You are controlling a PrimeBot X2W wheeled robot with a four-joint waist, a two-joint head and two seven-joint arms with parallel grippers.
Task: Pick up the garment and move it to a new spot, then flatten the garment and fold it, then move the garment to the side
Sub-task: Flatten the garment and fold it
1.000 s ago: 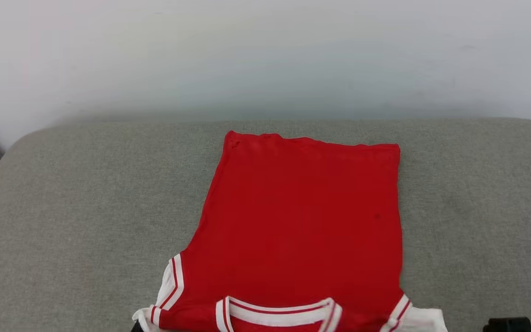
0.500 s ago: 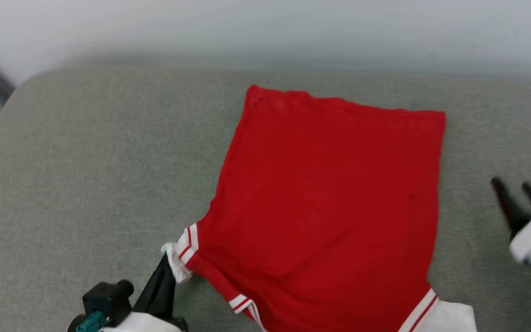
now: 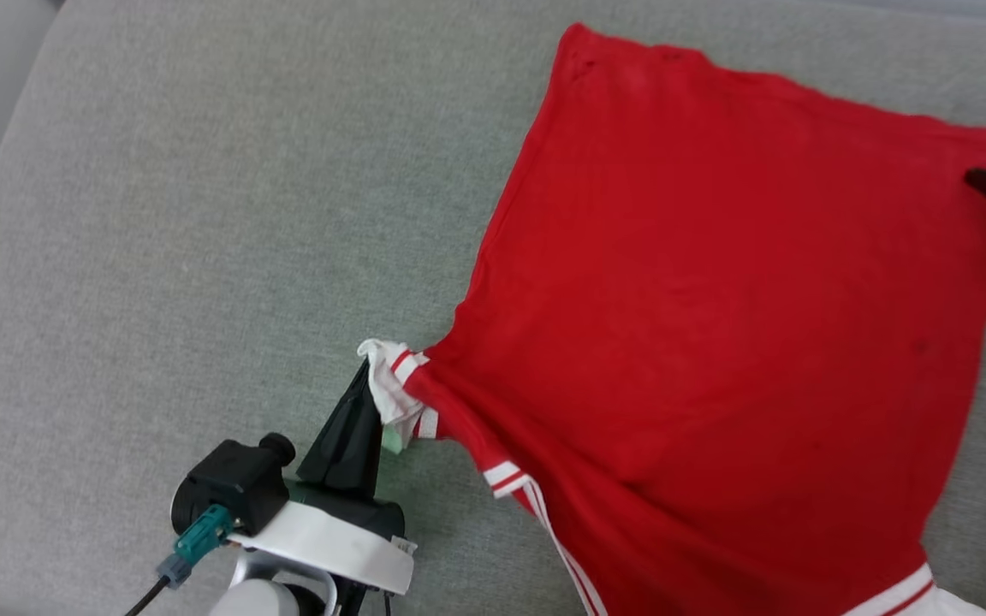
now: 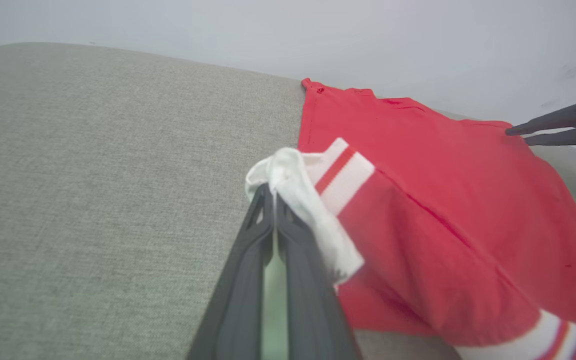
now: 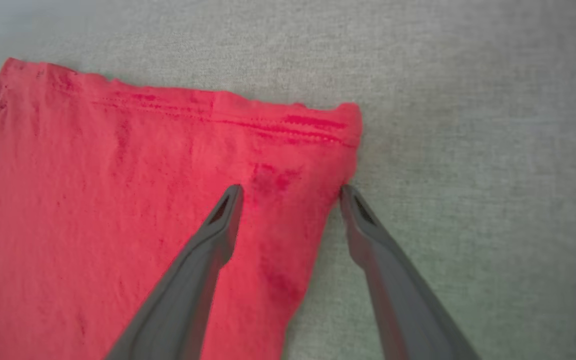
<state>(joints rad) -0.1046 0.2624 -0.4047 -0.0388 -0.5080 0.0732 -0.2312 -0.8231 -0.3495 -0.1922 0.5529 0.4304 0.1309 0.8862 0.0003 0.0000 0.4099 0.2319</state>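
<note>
Garment [image 3: 715, 299] sleeve clamped in left gripper [image 4: 272, 187]; right gripper [image 5: 290, 188] straddles hem.

right gripper [image 5: 289, 189] moved in, now astride garment [image 3: 715, 299] hem corner

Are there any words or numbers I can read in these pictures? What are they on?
None can be read.
The red T-shirt with white striped sleeves has its plain side up.
A tiny white tag behind the left gripper is too small to read.
</note>
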